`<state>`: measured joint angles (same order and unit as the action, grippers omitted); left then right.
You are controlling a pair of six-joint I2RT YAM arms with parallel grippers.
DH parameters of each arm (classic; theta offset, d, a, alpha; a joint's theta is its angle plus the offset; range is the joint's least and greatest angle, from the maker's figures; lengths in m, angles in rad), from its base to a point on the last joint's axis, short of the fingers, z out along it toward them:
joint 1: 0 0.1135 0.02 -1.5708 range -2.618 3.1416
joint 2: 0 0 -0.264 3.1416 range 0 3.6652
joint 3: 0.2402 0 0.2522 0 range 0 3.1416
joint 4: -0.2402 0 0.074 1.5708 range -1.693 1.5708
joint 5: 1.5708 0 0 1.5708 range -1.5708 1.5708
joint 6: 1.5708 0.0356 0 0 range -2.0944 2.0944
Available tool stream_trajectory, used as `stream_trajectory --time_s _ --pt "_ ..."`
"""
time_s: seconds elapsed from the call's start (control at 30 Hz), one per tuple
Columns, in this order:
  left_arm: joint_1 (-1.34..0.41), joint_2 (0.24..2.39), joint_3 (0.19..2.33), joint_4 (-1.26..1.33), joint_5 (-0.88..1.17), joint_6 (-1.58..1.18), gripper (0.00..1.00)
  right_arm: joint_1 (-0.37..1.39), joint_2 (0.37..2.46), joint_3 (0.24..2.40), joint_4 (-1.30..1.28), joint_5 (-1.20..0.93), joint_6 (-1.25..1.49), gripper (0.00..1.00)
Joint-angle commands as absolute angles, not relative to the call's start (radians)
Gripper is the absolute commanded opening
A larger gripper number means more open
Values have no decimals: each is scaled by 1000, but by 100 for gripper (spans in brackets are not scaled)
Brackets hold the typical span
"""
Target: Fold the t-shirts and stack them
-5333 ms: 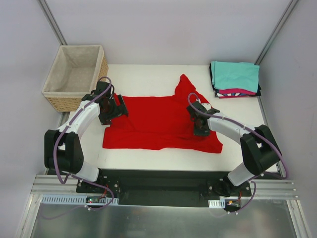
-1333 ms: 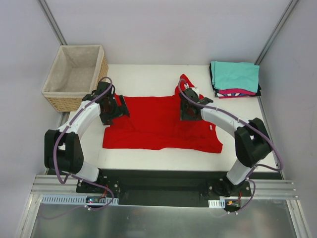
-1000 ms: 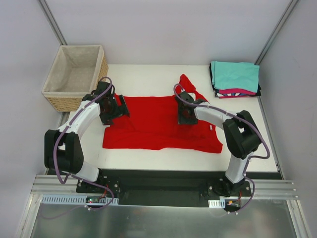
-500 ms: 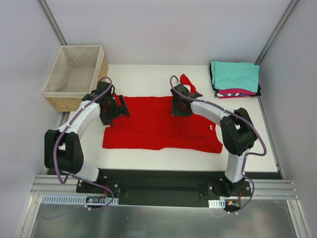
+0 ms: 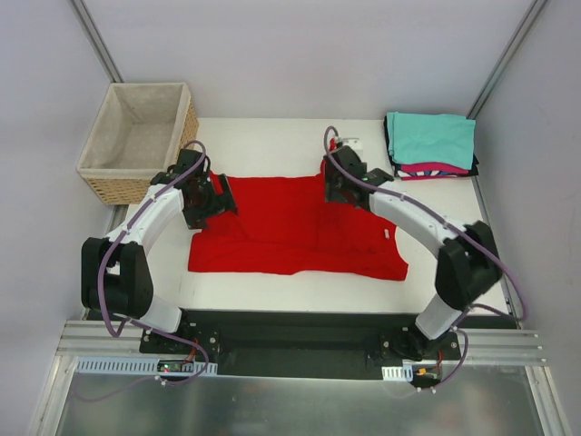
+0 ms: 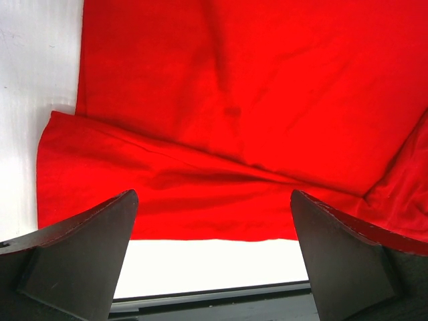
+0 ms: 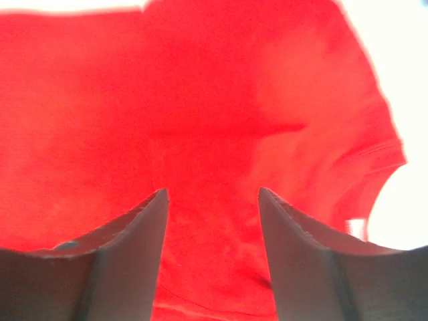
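The plain bright red cloth t-shirt [image 5: 290,227] lies spread flat across the middle of the white table [image 5: 263,136]. Its neck end is to the right, where we see a small white label [image 7: 354,227] by the collar. At its left end we see a long slanting crease, with one layer lapped over another. The woven wicker basket with beige lining [image 5: 113,189] stands at the far left corner. A stack of folded t-shirts [image 5: 431,141], teal on top with magenta-pink showing beneath, sits at the far right corner, well apart from the red one. Our left gripper [image 6: 212,195] hangs over the shirt's left edge, jaws spread wide, holding nothing. Our right gripper [image 7: 210,192] hangs over the far right part, jaws partly apart, with only cloth showing through the gap.
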<state>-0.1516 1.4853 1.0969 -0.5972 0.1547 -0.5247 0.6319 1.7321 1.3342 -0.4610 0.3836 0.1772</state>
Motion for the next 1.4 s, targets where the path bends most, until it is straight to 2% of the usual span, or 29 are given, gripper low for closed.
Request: stream_trajectory --time_s 0.0,0.1,0.47,0.73,0.93,1.17,1.37 --pt "-161 1500 1138 -604 195 -479 99 630 1540 1348 -436 534 83 65" --pt "-161 1564 1204 -609 212 -488 99 604 1551 1387 -449 543 52 71" --pt "-152 1812 1538 -699 92 -446 98 393 1707 1577 -508 308 81 71" --pt "-137 1931 1632 -718 74 -475 95 370 1842 1706 -571 278 77 72" --pt "-137 1971 1629 -736 69 -505 93 357 1893 1631 -604 215 149 71" --pt "-140 1988 1602 -807 123 -508 89 359 1841 1484 -644 198 199 69" --pt "-164 1794 1436 -819 161 -514 89 409 1660 1341 -696 245 213 69"
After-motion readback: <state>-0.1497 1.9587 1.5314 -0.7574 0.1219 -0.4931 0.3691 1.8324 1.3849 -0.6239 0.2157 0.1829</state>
